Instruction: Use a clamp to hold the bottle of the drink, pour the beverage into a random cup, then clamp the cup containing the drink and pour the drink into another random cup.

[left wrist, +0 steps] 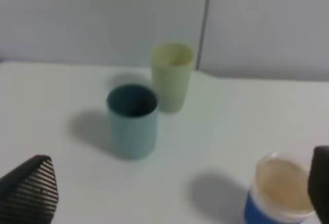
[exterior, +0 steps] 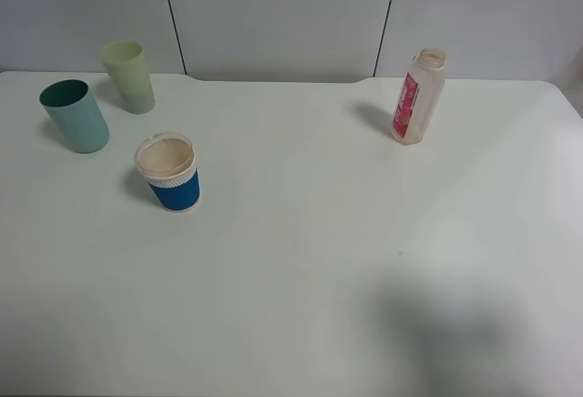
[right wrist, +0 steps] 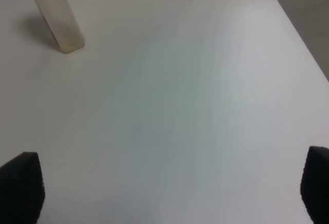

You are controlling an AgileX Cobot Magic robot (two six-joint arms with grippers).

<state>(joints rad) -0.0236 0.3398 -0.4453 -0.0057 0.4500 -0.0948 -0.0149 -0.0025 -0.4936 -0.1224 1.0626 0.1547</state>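
Overhead coverage comes from the high exterior camera, which takes in the whole white table [exterior: 301,260] and all four vessels, but neither arm. The bottle of the drink [exterior: 418,96] stands upright at the far right of the table, its pink-red label facing left and its wide neck uncapped. Well apart from it, at the far left, the teal cup [exterior: 75,116] stands just beside the pale yellow-green tumbler [exterior: 128,76], which is nearer the back wall. The blue paper cup [exterior: 168,172] with its white rim sits in front of those two, closer to the table's middle. A soft shadow lies on the near right of the table.

From the left wrist camera, the left gripper [left wrist: 169,188] appears only as two dark fingertips at the frame's edges, one ribbed pad [left wrist: 28,190] plainly visible; the jaws are spread wide with nothing between them. Beyond them the teal cup [left wrist: 132,120] stands in front of the yellow-green tumbler [left wrist: 172,76], and the blue paper cup [left wrist: 280,193] is near one fingertip. The bottle is missing from this view.

The right wrist camera shows the right gripper [right wrist: 169,188] likewise spread wide and empty, over bare table. Only the lower body of the bottle [right wrist: 57,21] shows, well apart from the fingers; no cups appear here.
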